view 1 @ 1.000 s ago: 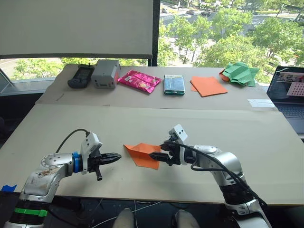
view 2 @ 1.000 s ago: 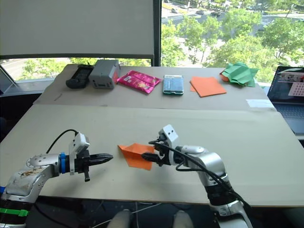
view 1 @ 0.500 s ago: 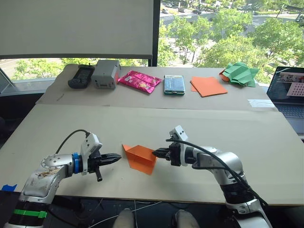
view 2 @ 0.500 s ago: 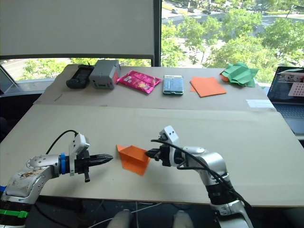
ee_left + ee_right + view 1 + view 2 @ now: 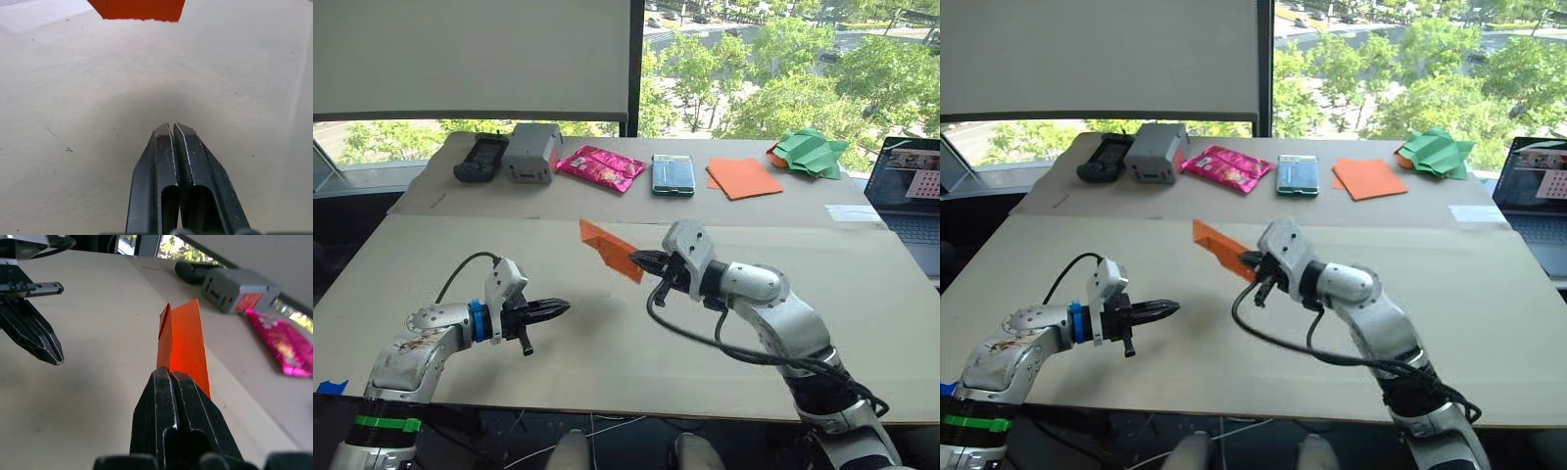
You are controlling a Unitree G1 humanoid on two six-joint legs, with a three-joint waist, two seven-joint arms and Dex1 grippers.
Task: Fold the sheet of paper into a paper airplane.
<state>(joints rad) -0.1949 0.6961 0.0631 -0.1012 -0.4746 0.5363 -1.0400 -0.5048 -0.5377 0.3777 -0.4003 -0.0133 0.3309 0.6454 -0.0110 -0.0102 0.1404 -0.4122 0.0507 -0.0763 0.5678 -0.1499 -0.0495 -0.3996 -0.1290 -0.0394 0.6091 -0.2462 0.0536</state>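
Observation:
The sheet of paper [image 5: 609,250] is bright orange, folded into a narrow pointed shape with creases, and hangs above the table [image 5: 862,323]. My right gripper [image 5: 641,260] is shut on its near end, so the paper [image 5: 181,342] sticks out past the fingertips. Low over the table at the left, my left gripper [image 5: 560,308] is shut with nothing in it and points toward the middle. It sits below and short of the paper, apart from it. In the left wrist view the closed fingers [image 5: 188,147] hover over bare table, with the paper's edge [image 5: 137,9] ahead of them.
Along the far edge lie a black device [image 5: 481,157], a grey box [image 5: 531,152], a pink packet [image 5: 601,166], a teal phone [image 5: 673,173], a smooth orange square [image 5: 742,177] and green crumpled paper [image 5: 811,152]. A laptop [image 5: 906,191] stands at the right.
My right gripper went from open to shut on the paper, then lifted it off the table, up and away from me. The left gripper shifted slightly to the right.

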